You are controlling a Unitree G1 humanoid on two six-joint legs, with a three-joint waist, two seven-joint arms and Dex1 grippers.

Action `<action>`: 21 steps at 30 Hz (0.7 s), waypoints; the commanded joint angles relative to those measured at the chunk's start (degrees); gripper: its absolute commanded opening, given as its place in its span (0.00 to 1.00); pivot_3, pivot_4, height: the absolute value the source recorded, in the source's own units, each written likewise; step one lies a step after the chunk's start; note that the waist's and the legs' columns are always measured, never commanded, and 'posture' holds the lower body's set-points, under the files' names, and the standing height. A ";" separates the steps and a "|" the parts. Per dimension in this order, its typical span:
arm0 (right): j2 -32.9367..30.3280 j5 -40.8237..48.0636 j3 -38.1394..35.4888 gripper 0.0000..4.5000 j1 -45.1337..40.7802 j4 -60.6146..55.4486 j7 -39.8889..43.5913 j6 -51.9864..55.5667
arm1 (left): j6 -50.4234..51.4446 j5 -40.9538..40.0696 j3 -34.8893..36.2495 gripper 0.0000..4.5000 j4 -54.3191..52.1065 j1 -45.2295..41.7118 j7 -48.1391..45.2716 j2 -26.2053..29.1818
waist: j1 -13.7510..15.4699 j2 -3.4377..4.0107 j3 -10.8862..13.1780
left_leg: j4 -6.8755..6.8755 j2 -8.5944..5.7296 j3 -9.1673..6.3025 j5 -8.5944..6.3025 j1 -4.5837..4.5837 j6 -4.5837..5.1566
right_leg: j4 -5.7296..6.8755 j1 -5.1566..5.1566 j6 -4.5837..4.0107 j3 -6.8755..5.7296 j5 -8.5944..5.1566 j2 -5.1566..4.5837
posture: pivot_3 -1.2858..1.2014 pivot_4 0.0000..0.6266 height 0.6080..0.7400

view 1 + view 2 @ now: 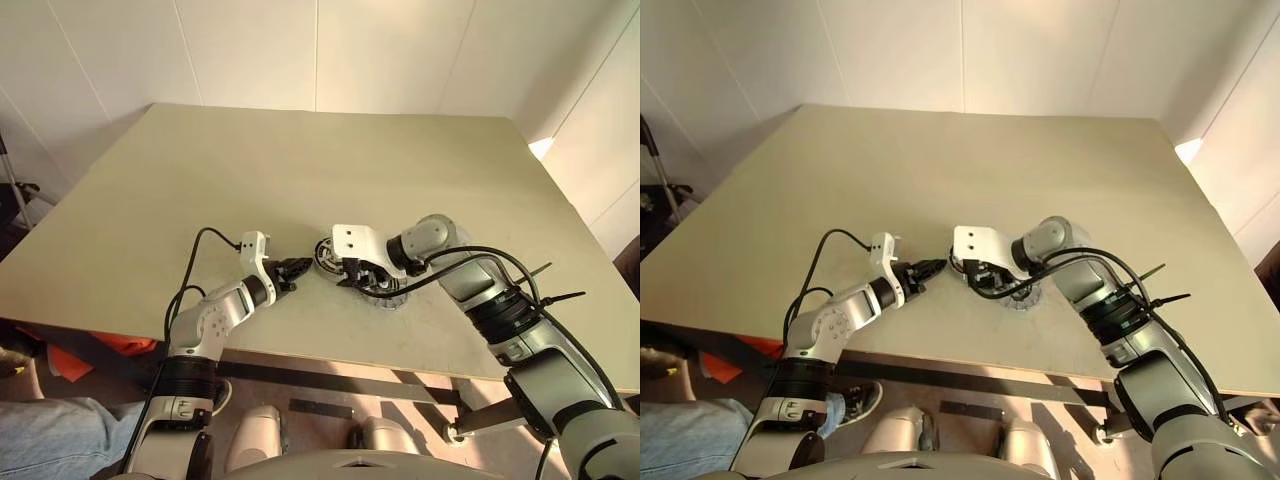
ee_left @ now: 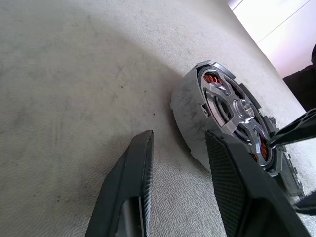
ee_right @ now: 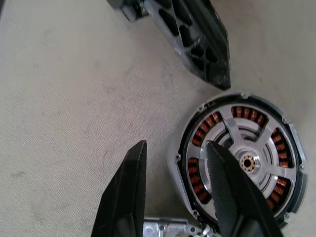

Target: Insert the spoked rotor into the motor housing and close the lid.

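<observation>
Motor housing (image 3: pixel 237 160) on the table (image 1: pixel 300 170) with spoked rotor (image 3: pixel 247 158) seated inside, flanked by left gripper (image 2: pixel 180 163) and right gripper (image 3: pixel 175 163), both parted and empty.

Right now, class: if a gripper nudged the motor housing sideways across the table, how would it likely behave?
The motor housing looks like thick metal packed with copper windings, so it is probably stiff and heavy for its size. Lying flat on the table, it should slide rather than roll or tip. Its smooth rim may be slippery between fingers.
</observation>
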 commanded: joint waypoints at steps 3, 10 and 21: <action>-0.36 7.36 -8.15 0.52 -1.49 -8.76 -2.38 10.96 | 0.35 -0.19 -0.18 0.39 -0.37 -0.20 -0.33 0.44 | 0.05 -0.02 0.01 | 0.00 0.00 0.00 0.00 -0.01 0.01 | -0.03 0.01 0.00 0.01 0.00 0.00 | 0.52 0.00 1.00; -1.39 15.51 -21.45 0.52 5.16 -14.69 -11.37 32.25 | 1.40 -0.85 -1.29 0.39 0.03 -1.04 -1.71 -0.03 | 0.39 -0.03 0.02 | -0.02 -0.01 0.00 0.00 0.01 0.00 | -0.07 0.02 0.02 0.02 -0.01 0.00 | 0.52 0.00 1.00; -6.19 29.11 -39.48 0.52 20.08 -26.68 -17.43 51.95 | 1.87 -0.06 -3.57 0.39 3.65 -3.73 -4.43 0.22 | 1.96 0.05 0.03 | -0.31 -0.06 0.02 0.07 0.06 -0.12 | -0.18 -0.01 0.47 0.03 -0.28 0.00 | 0.52 0.00 1.00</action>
